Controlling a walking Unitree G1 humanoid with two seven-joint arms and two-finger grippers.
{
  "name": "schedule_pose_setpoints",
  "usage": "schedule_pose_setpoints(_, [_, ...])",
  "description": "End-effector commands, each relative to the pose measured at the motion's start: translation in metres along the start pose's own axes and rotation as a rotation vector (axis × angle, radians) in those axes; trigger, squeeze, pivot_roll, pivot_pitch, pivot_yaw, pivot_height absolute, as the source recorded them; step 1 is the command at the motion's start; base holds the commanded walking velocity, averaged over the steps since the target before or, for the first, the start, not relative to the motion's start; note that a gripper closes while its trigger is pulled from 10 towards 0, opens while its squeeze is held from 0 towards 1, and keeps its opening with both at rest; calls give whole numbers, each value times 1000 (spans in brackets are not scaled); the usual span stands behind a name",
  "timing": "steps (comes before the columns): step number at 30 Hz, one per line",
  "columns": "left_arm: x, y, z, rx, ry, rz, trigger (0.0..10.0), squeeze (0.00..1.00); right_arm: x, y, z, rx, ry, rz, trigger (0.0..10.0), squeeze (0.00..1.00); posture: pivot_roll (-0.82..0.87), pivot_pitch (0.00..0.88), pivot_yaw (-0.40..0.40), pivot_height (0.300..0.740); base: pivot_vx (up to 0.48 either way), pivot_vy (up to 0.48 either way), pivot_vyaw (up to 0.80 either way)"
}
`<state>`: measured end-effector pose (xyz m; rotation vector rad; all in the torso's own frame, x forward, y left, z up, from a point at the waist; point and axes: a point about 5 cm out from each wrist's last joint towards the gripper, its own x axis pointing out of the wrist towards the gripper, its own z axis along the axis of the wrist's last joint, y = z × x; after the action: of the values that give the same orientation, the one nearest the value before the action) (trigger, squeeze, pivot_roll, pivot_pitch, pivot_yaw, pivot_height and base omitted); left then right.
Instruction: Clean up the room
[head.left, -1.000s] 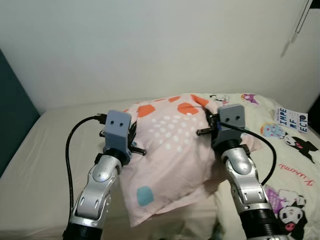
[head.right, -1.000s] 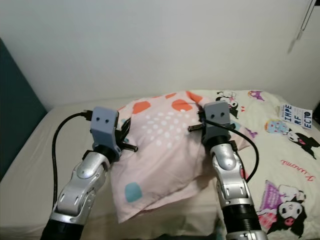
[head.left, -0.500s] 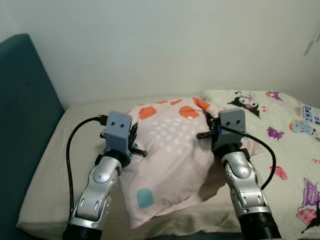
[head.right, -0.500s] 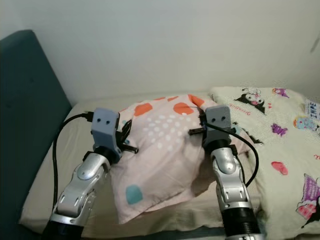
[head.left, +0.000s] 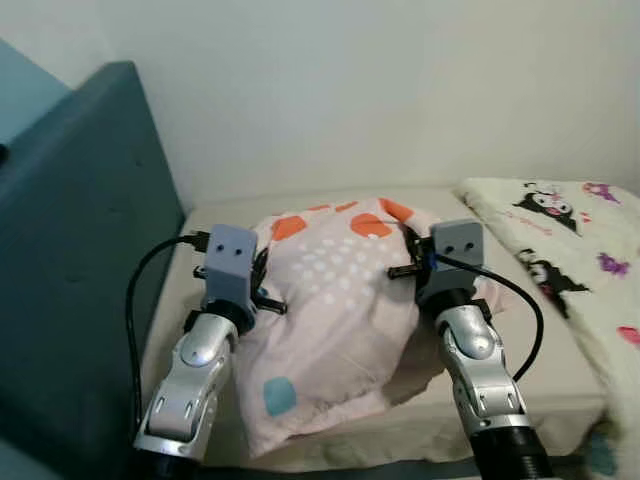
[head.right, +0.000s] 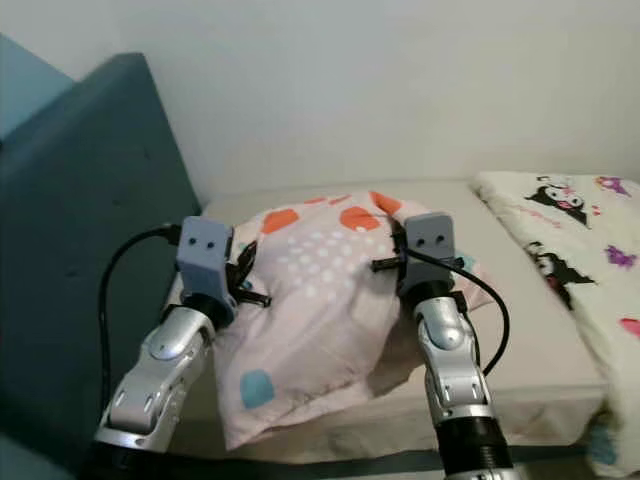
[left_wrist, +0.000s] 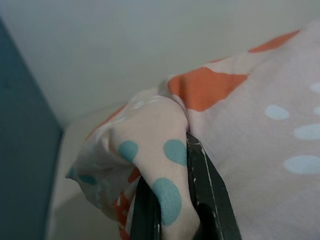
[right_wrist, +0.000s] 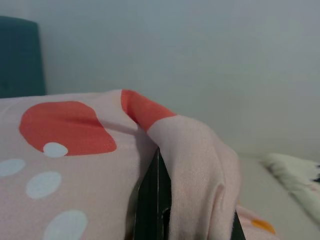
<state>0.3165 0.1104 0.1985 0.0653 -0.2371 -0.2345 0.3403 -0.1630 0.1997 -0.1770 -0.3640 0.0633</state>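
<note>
A pale pink pillow (head.left: 335, 300) with orange, white and teal spots hangs between my two arms over the beige bed (head.left: 540, 350). My left gripper (head.left: 262, 285) is shut on the pillow's left edge; in the left wrist view the fabric (left_wrist: 155, 145) bunches between the black fingers (left_wrist: 207, 185). My right gripper (head.left: 412, 262) is shut on the pillow's upper right corner, and the cloth (right_wrist: 195, 160) folds over one of its black fingers (right_wrist: 152, 200) in the right wrist view. The pillow's lower end droops toward the bed's front edge.
A dark teal headboard (head.left: 75, 260) stands along the left side of the bed. A white blanket with cartoon prints (head.left: 575, 230) lies on the right. A plain white wall (head.left: 380, 90) rises behind the bed.
The view has swung left: the teal headboard now takes up much more of the left and the printed blanket has slid toward the right edge. Both grippers still hold the pillow.
</note>
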Motion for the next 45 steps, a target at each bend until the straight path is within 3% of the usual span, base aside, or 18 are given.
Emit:
schedule_pose_setpoints(1, [-1, -2, 10, 33, -40, -7, 10000, 0, 1, -2, 10, 5, -64, -21, 10000, 0, 6, 98, 20, 740, 0, -480, 0])
schedule_pose_setpoints(8, [-1, -4, 10, 21, -39, -8, 10000, 0, 0, -4, 9, 5, -62, -27, 10000, 0, 7, 98, 23, 740, 0, -480, 0])
schedule_pose_setpoints(38, [-3, -9, 8, 54, -33, -25, 10000, 0, -10, -4, -2, 34, -13, -53, 10000, 0, 9, 92, 29, 740, 0, -26, 0])
schedule_pose_setpoints(45, [-4, -12, 8, 65, -41, -17, 10000, 0, -13, -3, -2, 9, -14, -55, 10000, 0, 0, 88, 28, 740, 0, -387, 779])
